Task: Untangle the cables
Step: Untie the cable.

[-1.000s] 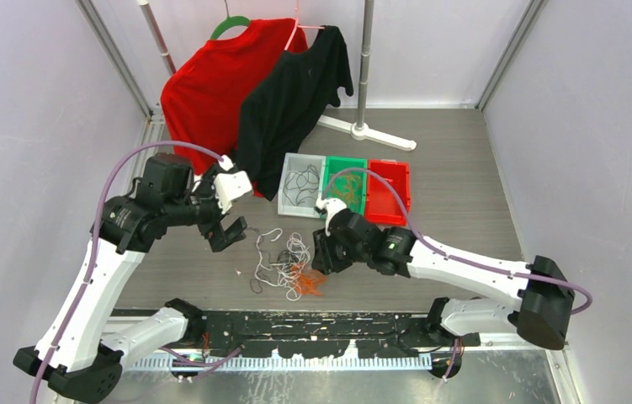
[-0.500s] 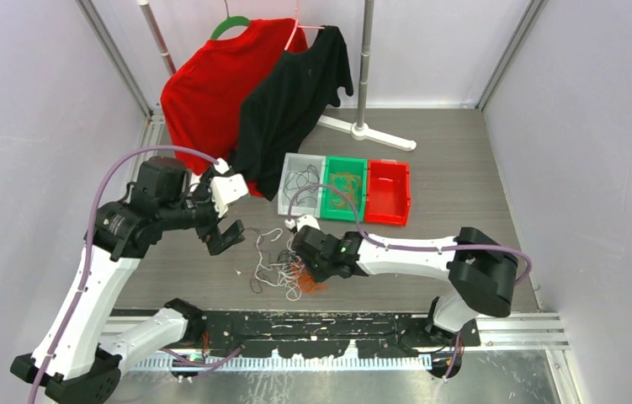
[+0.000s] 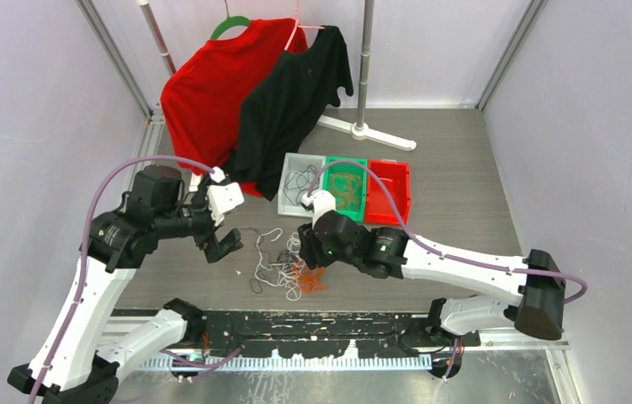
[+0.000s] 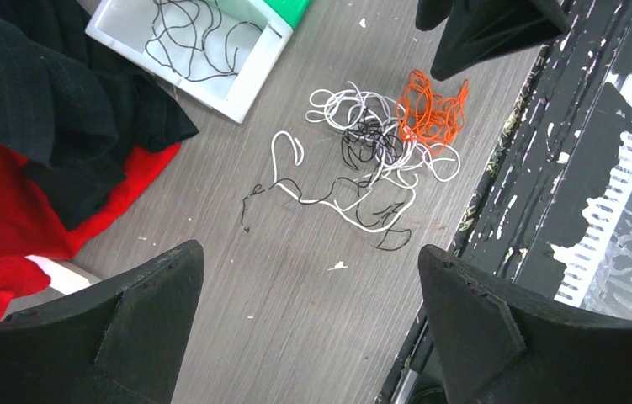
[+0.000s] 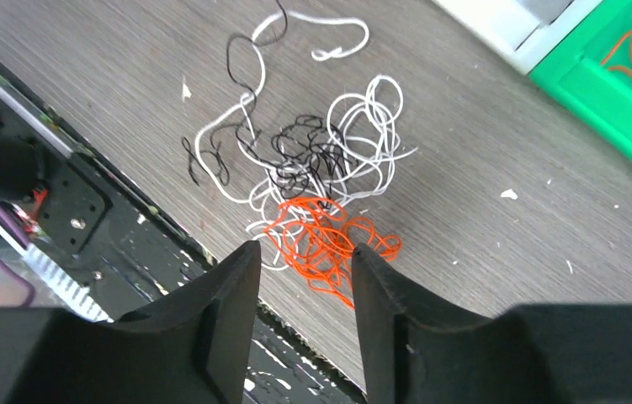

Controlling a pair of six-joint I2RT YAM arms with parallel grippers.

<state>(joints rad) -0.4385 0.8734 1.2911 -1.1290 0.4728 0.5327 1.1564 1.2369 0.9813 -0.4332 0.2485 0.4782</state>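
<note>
The cables [image 3: 281, 268] lie tangled on the table near its front edge: white and black loops [image 5: 321, 160] with an orange bunch [image 5: 322, 238] at the near-right side. In the left wrist view the tangle [image 4: 363, 156] and its orange bunch [image 4: 432, 109] are clearly apart from my left gripper [image 4: 308, 252]. That gripper [image 3: 221, 246] hovers left of the pile, wide open and empty. My right gripper [image 3: 307, 247] hangs just above the pile's right side. In the right wrist view it [image 5: 304, 250] stands partly open over the orange bunch, holding nothing.
Three small bins sit behind the pile: a white one [image 3: 287, 198] with black cord, a green one [image 3: 326, 206] with orange cord, a red one [image 3: 388, 192]. A red shirt [image 3: 207, 93] and black shirt [image 3: 295, 93] hang at the back left, by a rack foot [image 3: 371, 130].
My right gripper dipped low onto the pile's right side, shut, then rose and opened again with nothing in it. The left arm stayed almost still. The tangle looks unmoved.
</note>
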